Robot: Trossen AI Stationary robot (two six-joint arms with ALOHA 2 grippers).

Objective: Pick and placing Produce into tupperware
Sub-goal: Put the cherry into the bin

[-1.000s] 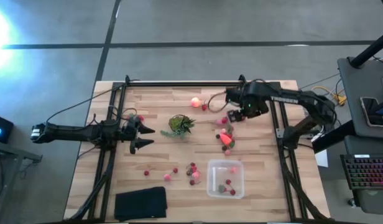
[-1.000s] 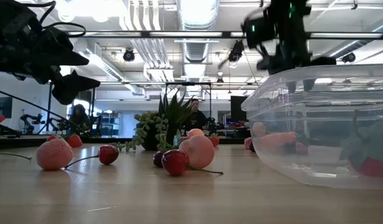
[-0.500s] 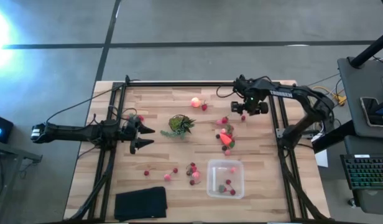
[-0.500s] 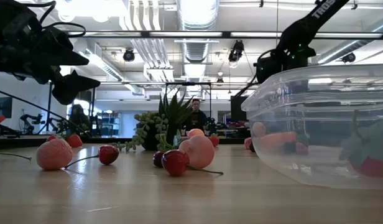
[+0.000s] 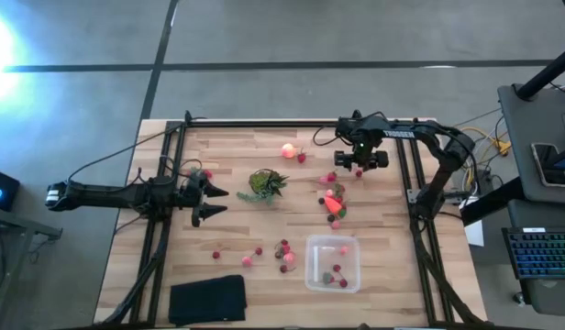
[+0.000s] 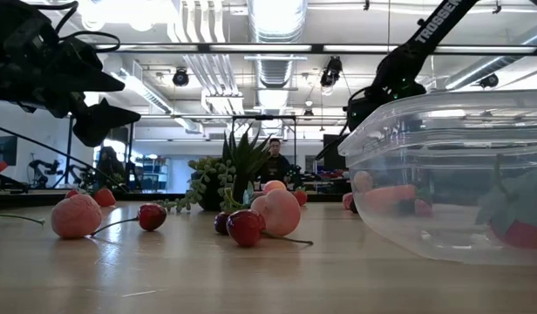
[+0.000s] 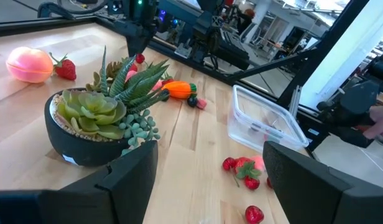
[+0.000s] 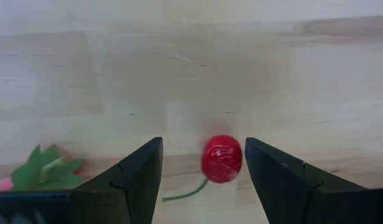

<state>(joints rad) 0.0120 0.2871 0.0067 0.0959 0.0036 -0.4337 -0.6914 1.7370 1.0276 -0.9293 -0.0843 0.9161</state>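
Observation:
The clear tupperware (image 5: 333, 263) stands near the front of the table, right of centre, with a few red pieces in it. Produce lies scattered: a peach-pink round piece (image 5: 288, 150) at the far middle, an orange-red piece (image 5: 333, 202) at centre right, and small berries (image 5: 284, 249) left of the box. My right gripper (image 5: 360, 163) is open at the far right, pointing down. A red cherry (image 8: 221, 158) with a green stem lies on the wood between its fingers, untouched. My left gripper (image 5: 214, 202) is open and empty at the left.
A potted green succulent (image 5: 264, 183) stands mid-table. A flat black pad (image 5: 207, 298) lies at the front left. A strawberry's green top (image 8: 45, 171) shows beside my right gripper. Black rails (image 5: 264, 124) run along the far and side edges.
My right gripper has drawn back toward the table's far edge and come lower, turning as the arm swung round. It now stands over the cherry.

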